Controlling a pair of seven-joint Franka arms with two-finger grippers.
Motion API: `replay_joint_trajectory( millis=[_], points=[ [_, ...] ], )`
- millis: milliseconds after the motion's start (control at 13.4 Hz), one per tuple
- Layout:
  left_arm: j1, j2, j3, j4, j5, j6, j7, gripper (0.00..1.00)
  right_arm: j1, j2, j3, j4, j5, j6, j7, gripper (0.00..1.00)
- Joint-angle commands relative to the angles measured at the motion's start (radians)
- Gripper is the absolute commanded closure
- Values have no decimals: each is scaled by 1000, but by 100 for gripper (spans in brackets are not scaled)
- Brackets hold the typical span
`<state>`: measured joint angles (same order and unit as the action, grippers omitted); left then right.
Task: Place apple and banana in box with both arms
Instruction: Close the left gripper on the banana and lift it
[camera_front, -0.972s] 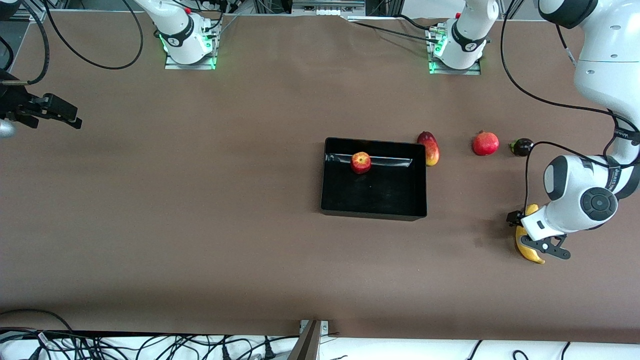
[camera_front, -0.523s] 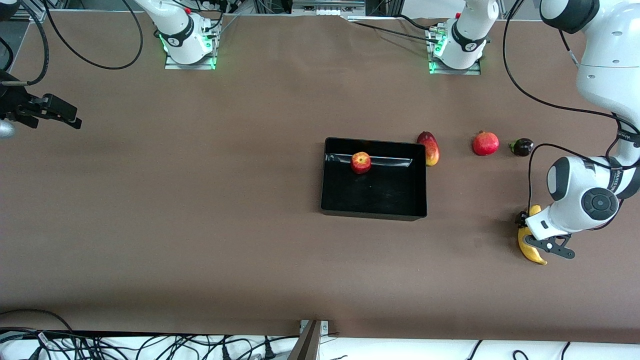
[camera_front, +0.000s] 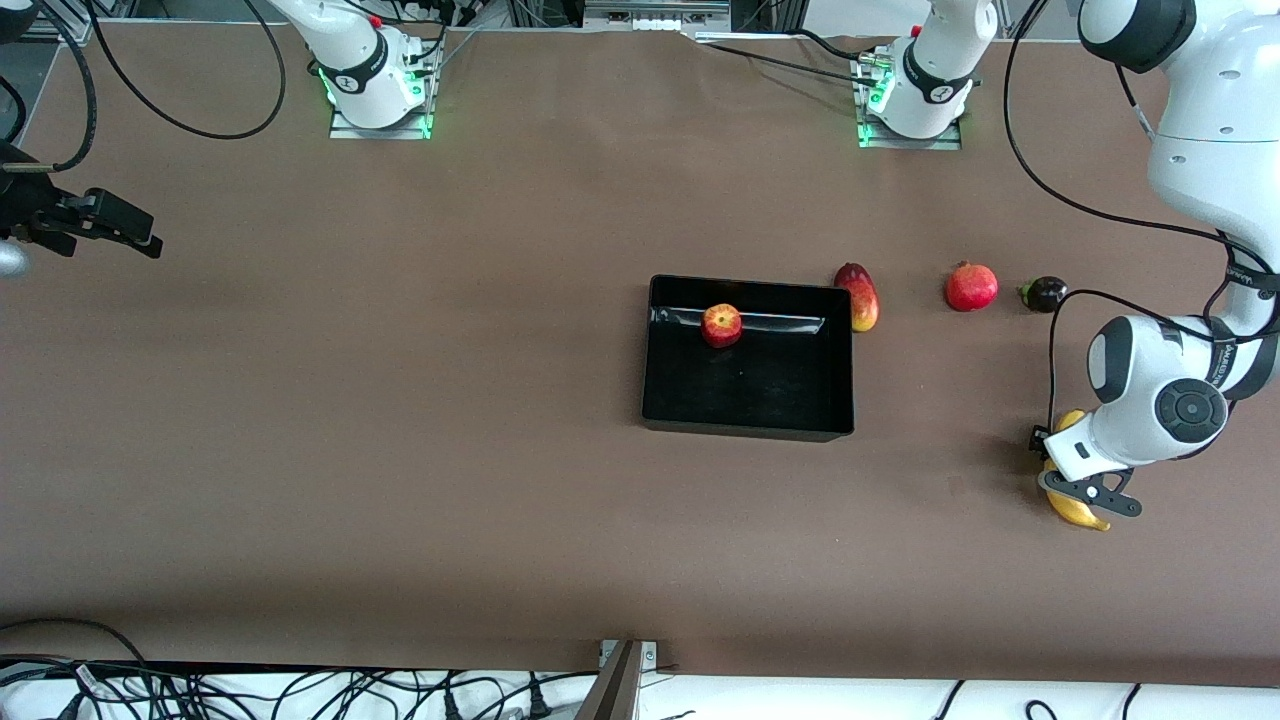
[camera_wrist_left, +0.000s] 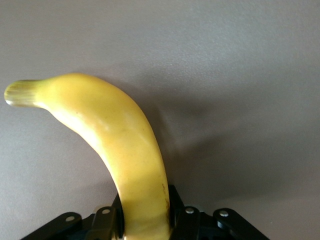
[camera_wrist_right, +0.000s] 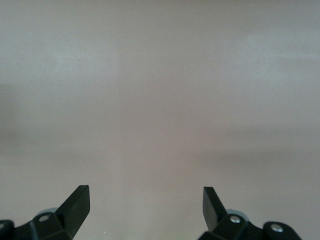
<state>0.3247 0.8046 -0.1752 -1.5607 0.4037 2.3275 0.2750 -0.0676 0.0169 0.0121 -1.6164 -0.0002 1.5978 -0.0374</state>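
The yellow banana (camera_front: 1080, 510) lies on the brown table toward the left arm's end, nearer the front camera than the box. My left gripper (camera_front: 1068, 466) is down on it and shut around its middle. In the left wrist view the banana (camera_wrist_left: 120, 135) runs out from between the black fingers (camera_wrist_left: 176, 210), stem end away from the hand. The red-yellow apple (camera_front: 721, 325) sits inside the black box (camera_front: 750, 432), close to the wall nearest the robot bases. My right gripper (camera_front: 110, 225) hangs open over bare table at the right arm's end; in its wrist view the right gripper (camera_wrist_right: 146, 197) holds nothing.
A red-yellow mango (camera_front: 858, 296) lies against the box's outer wall toward the left arm's end. Past it, in a row, sit a round red fruit (camera_front: 971, 286) and a small dark purple fruit (camera_front: 1045, 294). Cables hang along the table's front edge.
The left gripper's fingers have closed from open onto the banana. The banana has shifted slightly toward the left arm's end. The right arm has stayed still.
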Motion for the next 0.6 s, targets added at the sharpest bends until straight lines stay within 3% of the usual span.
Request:
replay_joint_trajectory(
  millis=[0,299,523],
  points=[
    [-53,-112,-23,-25,-72,-165,-101,100,9,-3,-20,0,-1,-13,10,0],
    [-211,-269,-26,-24,-342,-452,-241,100,9,-2,-21,1,-1,-16,10,0],
    [-321,-301,-30,-27,-382,-520,-364,100,9,-2,-20,0,-1,-16,10,0]
  ],
)
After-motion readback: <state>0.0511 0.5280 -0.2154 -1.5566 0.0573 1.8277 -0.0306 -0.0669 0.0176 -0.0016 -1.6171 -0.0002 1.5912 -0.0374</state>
